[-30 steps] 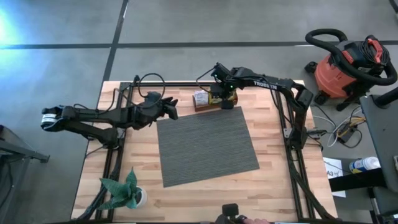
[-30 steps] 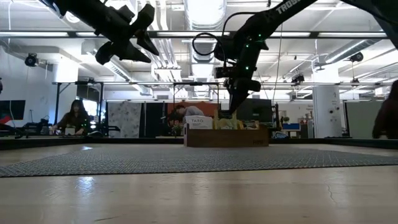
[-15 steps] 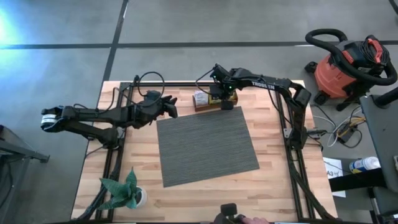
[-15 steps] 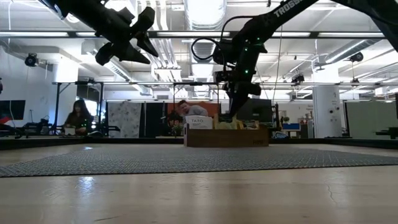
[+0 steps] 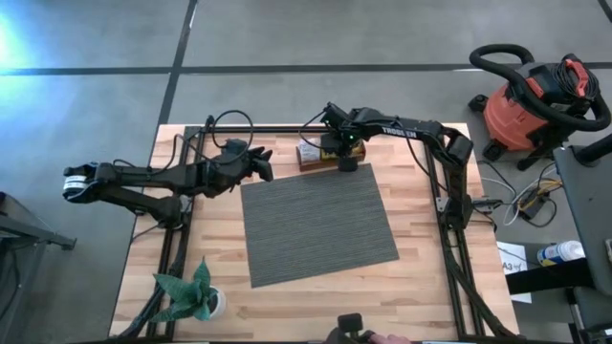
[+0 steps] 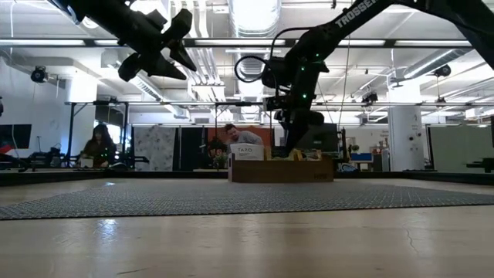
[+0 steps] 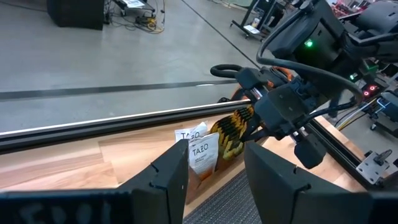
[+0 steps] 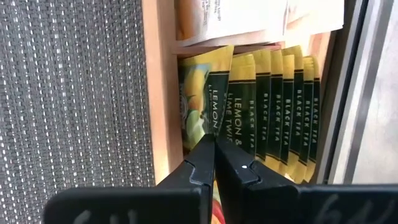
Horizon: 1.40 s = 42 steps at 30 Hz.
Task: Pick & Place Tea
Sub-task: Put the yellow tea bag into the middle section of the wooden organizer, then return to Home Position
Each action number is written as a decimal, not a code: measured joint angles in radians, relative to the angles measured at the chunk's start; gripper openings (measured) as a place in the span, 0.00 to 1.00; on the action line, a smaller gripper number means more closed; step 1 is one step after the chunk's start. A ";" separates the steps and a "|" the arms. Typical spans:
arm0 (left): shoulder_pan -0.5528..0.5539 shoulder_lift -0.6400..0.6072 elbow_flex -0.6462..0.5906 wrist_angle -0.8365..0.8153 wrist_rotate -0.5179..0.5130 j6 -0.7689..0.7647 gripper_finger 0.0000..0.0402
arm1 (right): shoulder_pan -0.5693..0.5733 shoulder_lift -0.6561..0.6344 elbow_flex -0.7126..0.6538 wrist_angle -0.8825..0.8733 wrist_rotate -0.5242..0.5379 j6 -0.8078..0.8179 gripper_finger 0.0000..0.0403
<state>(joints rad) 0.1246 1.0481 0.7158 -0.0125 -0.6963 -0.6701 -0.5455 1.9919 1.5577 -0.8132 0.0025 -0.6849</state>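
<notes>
High view: my right gripper [image 5: 345, 162] hangs over the wooden tea box [image 5: 320, 155] at the mat's [image 5: 318, 225] 12 o'clock edge. My left gripper [image 5: 263, 163] waits at the mat's 10 o'clock corner.

Low view: my left jaws stand apart, holding nothing.

Right wrist view: my fingers [image 8: 205, 160] are pressed together above the yellow tea packets [image 8: 264, 106] standing in the box; whether a packet is pinched, I cannot tell.
</notes>
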 joint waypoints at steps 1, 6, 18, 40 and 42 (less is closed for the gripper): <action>0.000 0.000 0.000 -0.002 0.000 0.000 0.38 | 0.000 -0.002 0.002 -0.004 0.000 0.001 0.02; 0.000 0.000 0.000 -0.004 0.000 0.000 0.38 | 0.004 -0.019 0.008 -0.025 0.030 0.016 0.02; 0.000 0.000 0.000 -0.003 0.000 0.001 0.38 | 0.016 -0.017 0.009 -0.027 0.043 0.109 0.13; 0.043 0.000 0.000 -0.004 0.375 0.049 0.38 | 0.017 -0.202 0.034 -0.037 -0.107 0.341 0.38; 0.056 -0.001 0.000 -0.013 0.378 0.065 0.38 | 0.016 -0.245 0.007 -0.036 -0.120 0.371 0.38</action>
<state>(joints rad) 0.1803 1.0470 0.7155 -0.0254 -0.3182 -0.6050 -0.5297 1.7469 1.5646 -0.8490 -0.1179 -0.3137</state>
